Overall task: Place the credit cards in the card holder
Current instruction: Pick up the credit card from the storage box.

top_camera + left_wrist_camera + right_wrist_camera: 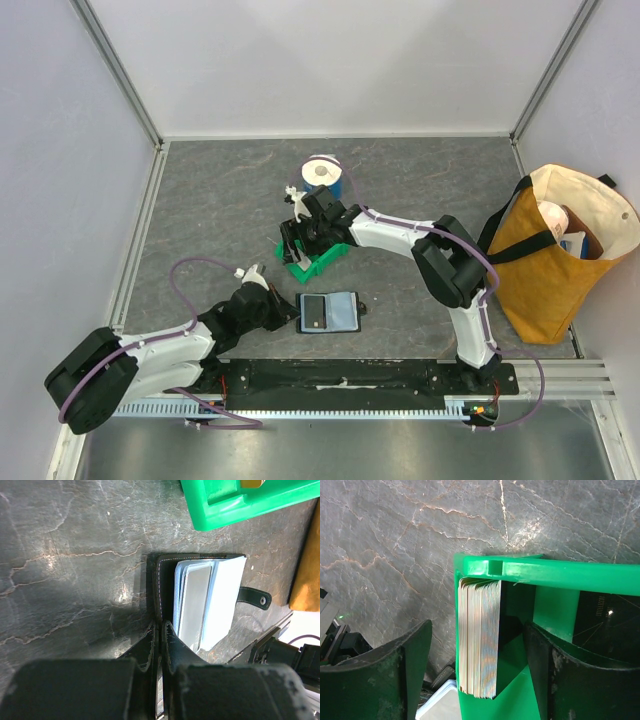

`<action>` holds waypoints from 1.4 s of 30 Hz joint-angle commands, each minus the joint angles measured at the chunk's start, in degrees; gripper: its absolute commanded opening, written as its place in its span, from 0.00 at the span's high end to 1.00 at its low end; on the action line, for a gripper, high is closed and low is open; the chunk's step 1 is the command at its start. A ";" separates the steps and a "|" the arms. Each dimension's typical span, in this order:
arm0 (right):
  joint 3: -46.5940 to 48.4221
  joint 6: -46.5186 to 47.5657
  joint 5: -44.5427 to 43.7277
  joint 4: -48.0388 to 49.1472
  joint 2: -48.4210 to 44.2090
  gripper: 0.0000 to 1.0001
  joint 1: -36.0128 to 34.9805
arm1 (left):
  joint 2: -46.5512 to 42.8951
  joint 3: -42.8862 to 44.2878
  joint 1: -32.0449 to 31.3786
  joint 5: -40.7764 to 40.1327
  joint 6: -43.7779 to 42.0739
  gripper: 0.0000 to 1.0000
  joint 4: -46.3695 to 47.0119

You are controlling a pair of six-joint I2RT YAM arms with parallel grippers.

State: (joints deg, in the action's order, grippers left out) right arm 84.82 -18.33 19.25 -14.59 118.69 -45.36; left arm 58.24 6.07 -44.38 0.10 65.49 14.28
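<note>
The credit cards [479, 640] stand on edge as a tight stack in one corner of a green plastic bin [545, 572], out in the middle of the table [220, 200]. The card holder [328, 312] lies open and flat on the near side of that bin, close to it, with its snap tab [255, 597] pointing right and its bluish pockets facing up.

The right fingers [395, 680] hang spread wide directly over the stack. One is outside the bin wall and the other is inside the compartment. The stack and the wall it leans against sit between them, and neither finger touches anything. The cards' long edges run along the line of the fingers, so the closing direction crosses the thickness of the stack. I judge that closing from here would catch the bin wall as well, so the outer finger needs to come inside the wall, or the stack needs to be taken higher up.

The left fingers [175, 655] are pressed together on the black cover at the left edge of the card holder, pinning it open.

The right arm is plainly the nearer one to the cards. Whatever it lifts has to travel toward the near side and slightly right to reach the pockets. A yellow tote bag [560, 250] stands at the far right of the table, away from all this.
</note>
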 commanded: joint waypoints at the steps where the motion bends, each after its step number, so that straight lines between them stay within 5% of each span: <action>1: 2.72 0.93 2.99 0.00 -0.74 0.23 0.36 | 1.70 -0.44 0.08 -2.65 -3.09 0.98 -5.76; 29: 0.35 -0.13 4.75 0.00 -5.05 0.48 1.77 | 3.11 -0.53 0.08 -2.47 -3.09 0.98 -4.70; 42: 0.44 0.13 0.63 -0.09 -5.84 0.78 2.12 | 3.37 -0.44 0.08 -2.47 -3.09 0.98 -4.44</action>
State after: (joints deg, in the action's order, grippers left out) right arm 85.01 -18.41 22.15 -15.16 116.18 -43.48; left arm 60.01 6.44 -44.38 0.12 65.49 16.01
